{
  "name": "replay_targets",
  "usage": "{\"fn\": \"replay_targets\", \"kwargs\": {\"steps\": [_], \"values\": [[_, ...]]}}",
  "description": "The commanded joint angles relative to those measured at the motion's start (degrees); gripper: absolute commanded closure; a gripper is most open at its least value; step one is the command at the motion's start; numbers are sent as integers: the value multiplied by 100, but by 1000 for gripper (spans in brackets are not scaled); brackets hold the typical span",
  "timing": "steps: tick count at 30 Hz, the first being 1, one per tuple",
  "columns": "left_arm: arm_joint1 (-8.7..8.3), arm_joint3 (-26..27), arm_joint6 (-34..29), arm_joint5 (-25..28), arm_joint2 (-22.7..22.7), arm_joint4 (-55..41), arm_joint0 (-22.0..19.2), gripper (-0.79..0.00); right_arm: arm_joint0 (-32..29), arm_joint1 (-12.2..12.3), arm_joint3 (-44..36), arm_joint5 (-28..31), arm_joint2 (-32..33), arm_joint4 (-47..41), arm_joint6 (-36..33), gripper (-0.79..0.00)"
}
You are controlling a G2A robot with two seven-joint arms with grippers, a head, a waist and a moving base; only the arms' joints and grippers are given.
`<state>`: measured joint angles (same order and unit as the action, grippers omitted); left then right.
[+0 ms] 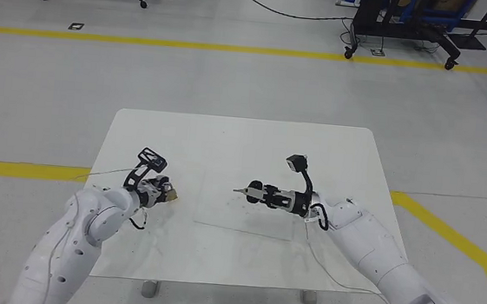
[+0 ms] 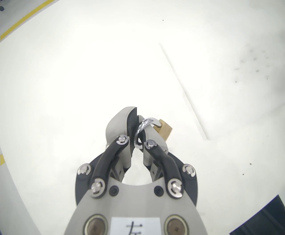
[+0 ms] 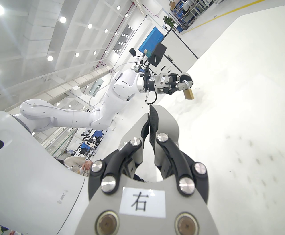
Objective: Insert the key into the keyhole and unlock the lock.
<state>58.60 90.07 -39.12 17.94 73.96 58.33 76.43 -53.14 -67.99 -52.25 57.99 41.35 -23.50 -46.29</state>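
Left claw (image 2: pixel 135 120) is pinched on the shackle (image 2: pixel 144 124), and the lock (image 2: pixel 165 130) hangs off it just above the table (image 1: pixel 227 142), over its left part. Right claw (image 3: pixel 151 115) has its pads pressed together, with a thin silver tip poking out front: the key (image 1: pixel 240 190), as far as I can tell. It's held over the table's middle, aimed at the lock, with a clear gap between them.

Risks from here:
- The lock is gripped only by the shackle, so the body can swing or twist when the key pushes on it, and the tip would skid off the face instead of entering.
- I can't see the keyhole, so I can't tell whether it faces the key. If it's angled away, the key jams or bends.
- The pinch on the key is thin. A push or turn could make it slip or rotate between the pads — it then drops onto the table.
- Turning the key may spin the whole lock instead of the cylinder.
- The claws could bump on close approach.
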Motion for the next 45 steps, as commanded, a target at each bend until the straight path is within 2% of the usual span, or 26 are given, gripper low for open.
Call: {"fn": "replay_targets", "kwargs": {"steps": [1,5,10,11,21,23,28,31,34,38,45], "values": [[7,-38,184,67,94,-355,5,0,0,0,0,0,0,0,0,0],[8,-215,97,398,341,-1539,-17,0,0,0,0,0,0,0,0,0],[10,-521,-871,605,482,-3358,-273,0,0,0,0,0,0,0,0,0],[2,-509,-1041,594,492,-3469,-317,0,0,0,0,0,0,0,0,0],[8,-512,-976,572,481,-3520,-291,0,0,0,0,0,0,0,0,0],[39,-635,-1152,518,427,-4378,-287,0,-10,-2,-80,-87,63,139,241,0],[110,-1408,-2450,-13,392,-7210,-717,0,-128,-71,-328,1,198,448,1105,0],[173,-1949,-3215,-516,234,-8405,-1036,0,-136,-126,-369,1,189,629,1344,0],[261,-2472,-3787,-952,-115,-8926,-1436,0,-110,-208,-419,1,178,804,1673,0],[428,-3134,-4242,-1499,-610,-9492,-1967,0,-140,-321,-633,1,206,1089,2141,0],[649,-3663,-4287,-1694,-1228,-9565,-2474,0,-213,-468,-734,1,244,1709,2656,0]]}}
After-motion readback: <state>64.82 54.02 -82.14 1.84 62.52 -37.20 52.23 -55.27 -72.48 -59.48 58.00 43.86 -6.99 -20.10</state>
